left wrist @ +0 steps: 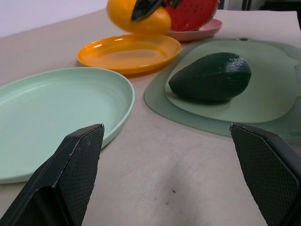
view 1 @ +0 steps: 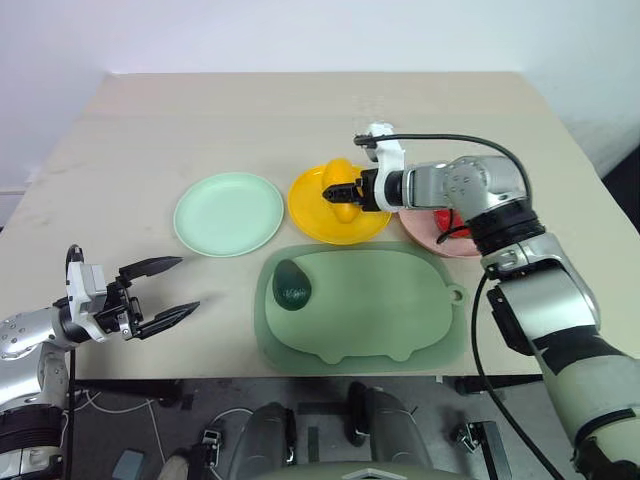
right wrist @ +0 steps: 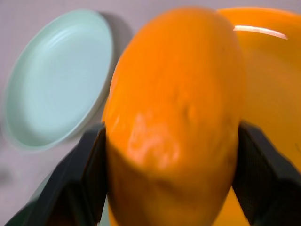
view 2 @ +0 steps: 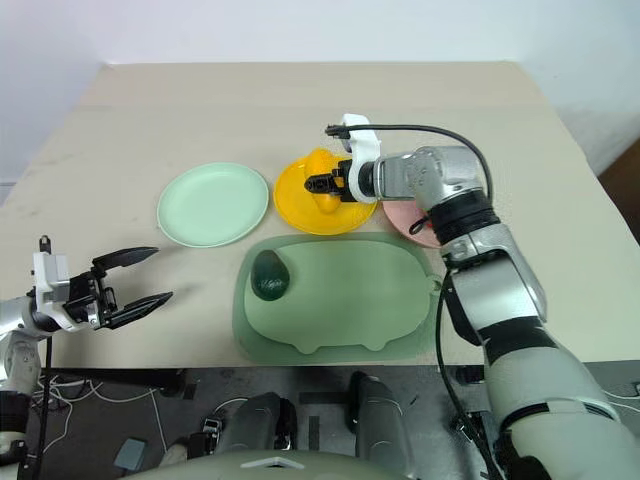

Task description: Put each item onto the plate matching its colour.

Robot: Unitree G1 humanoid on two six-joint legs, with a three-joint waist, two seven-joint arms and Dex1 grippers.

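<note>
My right gripper (view 1: pixel 338 192) is shut on the yellow mango (right wrist: pixel 174 117) and holds it in the air just above the yellow plate (view 1: pixel 310 218). The red watermelon wedge (left wrist: pixel 193 12) lies on the pink plate (view 1: pixel 440 243), partly hidden behind my right wrist. On its side on the left part of the green pig-shaped board (view 1: pixel 380 310) lies the dark green avocado (view 1: pixel 292 284). The mint green plate (view 1: pixel 228 213) is bare. My left gripper (view 1: pixel 188 284) hovers open and holding nothing at the table's near left edge, pointing toward the board.
The three plates stand in a row across the middle of the beige table (view 1: pixel 200 120), with the board in front of them. The right arm and its black cable (view 1: pixel 440 140) reach over the pink plate.
</note>
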